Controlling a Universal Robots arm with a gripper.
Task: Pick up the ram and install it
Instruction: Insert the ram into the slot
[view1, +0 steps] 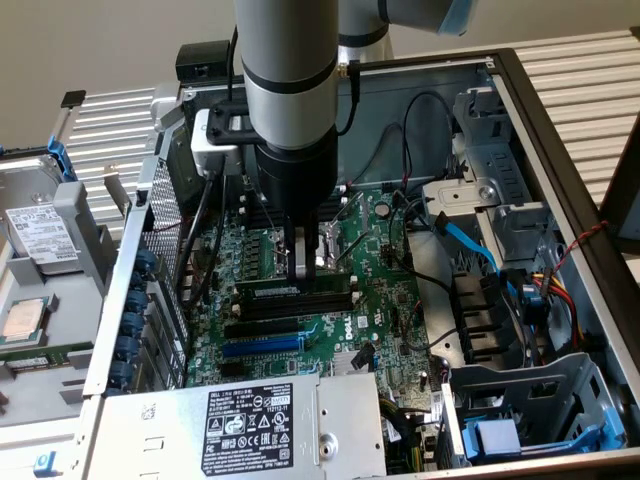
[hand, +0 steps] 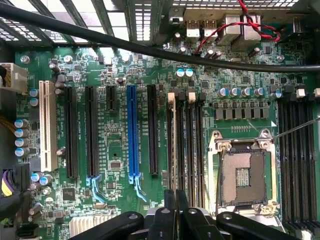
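Observation:
The ram (view1: 335, 289) is a thin green stick with dark chips. It stands on edge in a black memory slot on the motherboard (view1: 385, 310), inside the open computer case. My gripper (view1: 303, 270) comes straight down on its upper edge, near the middle, with the fingers shut on it. In the wrist view the ram (hand: 174, 150) shows edge-on as a pale line in the slot nearest the black expansion slots. It runs in between the closed fingertips of my gripper (hand: 175, 207).
Bare black memory slots (hand: 192, 145) lie beside the ram, then the open CPU socket (hand: 243, 177). A blue expansion slot (hand: 132, 130) is on the other side. A black cable (hand: 150, 50) crosses the board. A power supply (view1: 250, 420) and drive cages (view1: 500, 210) crowd the case.

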